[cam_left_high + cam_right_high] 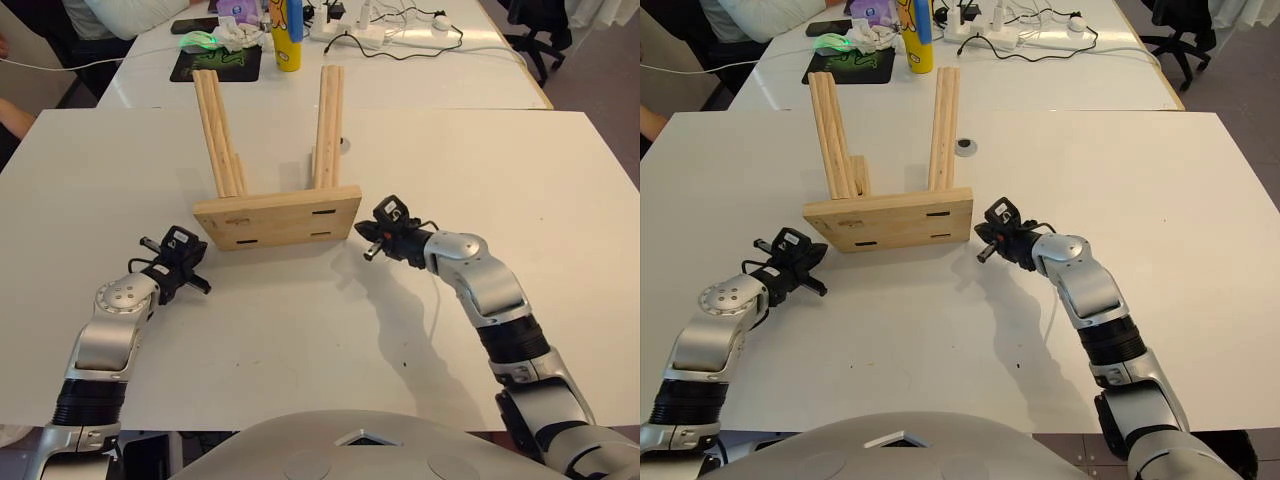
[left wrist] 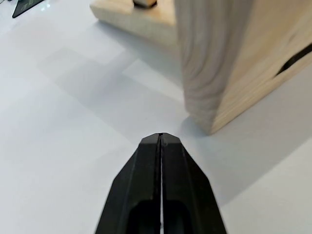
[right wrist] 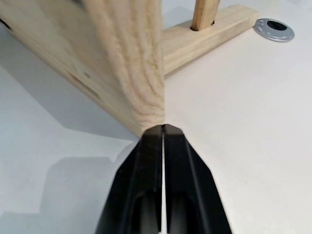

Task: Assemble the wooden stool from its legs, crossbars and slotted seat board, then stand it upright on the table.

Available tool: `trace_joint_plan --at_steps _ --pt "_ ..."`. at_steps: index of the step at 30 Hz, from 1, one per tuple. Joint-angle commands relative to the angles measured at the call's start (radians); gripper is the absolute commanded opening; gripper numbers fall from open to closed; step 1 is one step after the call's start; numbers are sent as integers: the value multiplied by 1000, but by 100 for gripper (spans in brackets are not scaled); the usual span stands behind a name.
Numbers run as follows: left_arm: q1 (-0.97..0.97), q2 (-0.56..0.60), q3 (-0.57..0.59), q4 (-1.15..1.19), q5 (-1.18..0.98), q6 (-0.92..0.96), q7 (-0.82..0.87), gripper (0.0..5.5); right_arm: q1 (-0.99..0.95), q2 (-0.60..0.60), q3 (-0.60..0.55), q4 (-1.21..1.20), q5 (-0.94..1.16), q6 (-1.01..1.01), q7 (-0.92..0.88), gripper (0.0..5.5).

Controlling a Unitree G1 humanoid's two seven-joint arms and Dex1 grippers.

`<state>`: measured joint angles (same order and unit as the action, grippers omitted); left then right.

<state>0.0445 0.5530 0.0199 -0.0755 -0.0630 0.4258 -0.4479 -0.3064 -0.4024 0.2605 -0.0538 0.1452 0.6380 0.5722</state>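
Closest in, the left end effector (image 2: 161, 146) rests low over the white desk (image 1: 500, 180) with its two fingers pressed together and nothing between them. It points at the seat board (image 1: 278, 218) and sits just short of the board's left lower corner, with a strip of bare desk between. The board stands on its long edge, its dark slots facing the robot. From its far face the left legs (image 1: 218, 130) and the right legs (image 1: 330, 125) stretch away, level with the desk, so the stool is lying on its side. Near the board's right end, a round crossbar (image 3: 204, 10) sits plugged into a hole in a wooden member, and no loose wooden parts lie around the board. From this I judge the joining to be finished, or very nearly, though the joints behind the board are hidden. A small metal disc (image 3: 274, 29) lies on the desk beyond the board's right end, beside the right legs. At the board's right lower corner the right end effector (image 3: 163, 131) is also closed on nothing, its tips right at the wood; actual contact is hard to confirm. What seems left is tipping the stool onto its feet.
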Motion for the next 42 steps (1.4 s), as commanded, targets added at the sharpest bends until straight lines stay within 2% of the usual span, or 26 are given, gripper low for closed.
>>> trace_joint_plan --at_steps 1,16,27,35,42 --pt "-14 -28 -7 10 1 -17 3 0 -1 15 6 35 -18 -22 -5 1" --pt "13 -34 -33 -77 -18 60 -50 0 9 48 26 46 -22 -26 12 1" --pt "-54 -39 -14 -191 -55 125 -63 0 11 70 -22 -117 100 48 82 1" --pt "-157 -9 76 -388 -184 259 -91 0 -61 24 -109 -239 190 120 108 1" --pt "-99 81 85 -359 -171 262 -131 0 -58 -46 -63 -147 80 87 61 1"
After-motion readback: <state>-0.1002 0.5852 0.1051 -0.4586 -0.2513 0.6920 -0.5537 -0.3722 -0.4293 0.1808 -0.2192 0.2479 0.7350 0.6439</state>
